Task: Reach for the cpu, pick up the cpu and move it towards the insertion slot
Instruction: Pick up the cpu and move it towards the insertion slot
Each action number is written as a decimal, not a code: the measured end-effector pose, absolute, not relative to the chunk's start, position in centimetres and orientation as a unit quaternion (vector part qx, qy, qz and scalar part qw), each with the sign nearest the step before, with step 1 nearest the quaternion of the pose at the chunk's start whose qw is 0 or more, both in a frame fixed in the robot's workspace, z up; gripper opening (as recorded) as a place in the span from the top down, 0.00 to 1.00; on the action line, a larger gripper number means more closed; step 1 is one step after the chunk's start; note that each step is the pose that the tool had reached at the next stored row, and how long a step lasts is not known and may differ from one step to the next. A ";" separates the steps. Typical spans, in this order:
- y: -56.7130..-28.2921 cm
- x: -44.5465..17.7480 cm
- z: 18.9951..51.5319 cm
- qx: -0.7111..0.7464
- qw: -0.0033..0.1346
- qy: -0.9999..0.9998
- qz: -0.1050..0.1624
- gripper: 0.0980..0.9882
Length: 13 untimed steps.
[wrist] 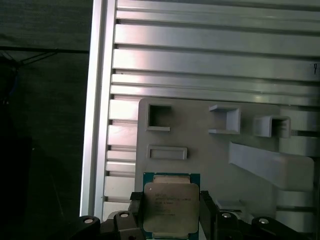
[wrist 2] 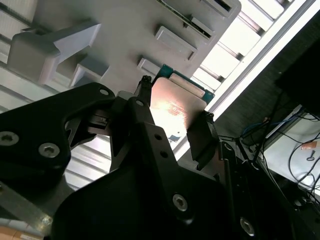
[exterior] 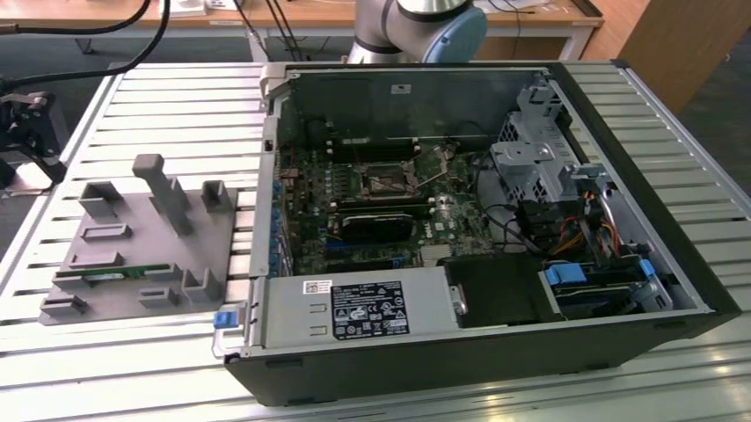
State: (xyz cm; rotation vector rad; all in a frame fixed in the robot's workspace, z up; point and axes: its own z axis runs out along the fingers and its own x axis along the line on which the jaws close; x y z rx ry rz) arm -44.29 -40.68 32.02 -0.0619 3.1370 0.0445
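Note:
The cpu is a flat square chip with a silvery top and a green rim. In both wrist views it sits between my two black fingers. My gripper is shut on the cpu, one fingertip on one edge and the other finger on the opposite edge. The chip hangs beside the grey fixture plate, close to the table's side rail. The insertion slot, a square metal-framed socket, lies on the motherboard inside the open computer case, far off toward the exterior view's right.
The grey fixture plate carries raised blocks, a tall post and a green memory stick. The slatted aluminium table ends at a rail with dark floor beyond. The case walls rise around the motherboard.

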 end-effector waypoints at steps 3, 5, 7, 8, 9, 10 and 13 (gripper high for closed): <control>-40.7 -44.3 32.4 -0.020 0.002 1.000 0.014 0.51; -40.7 -44.3 32.6 -0.020 0.002 1.000 0.013 0.51; -40.6 -44.3 32.9 -0.020 0.002 1.000 0.013 0.51; -40.6 -44.3 33.1 -0.020 0.002 1.000 0.012 0.51; -40.6 -44.3 33.3 -0.020 0.002 1.000 0.012 0.51; -40.6 -44.3 33.5 -0.020 0.002 1.000 0.012 0.51; -40.6 -44.3 34.3 -0.020 0.002 1.000 0.011 0.51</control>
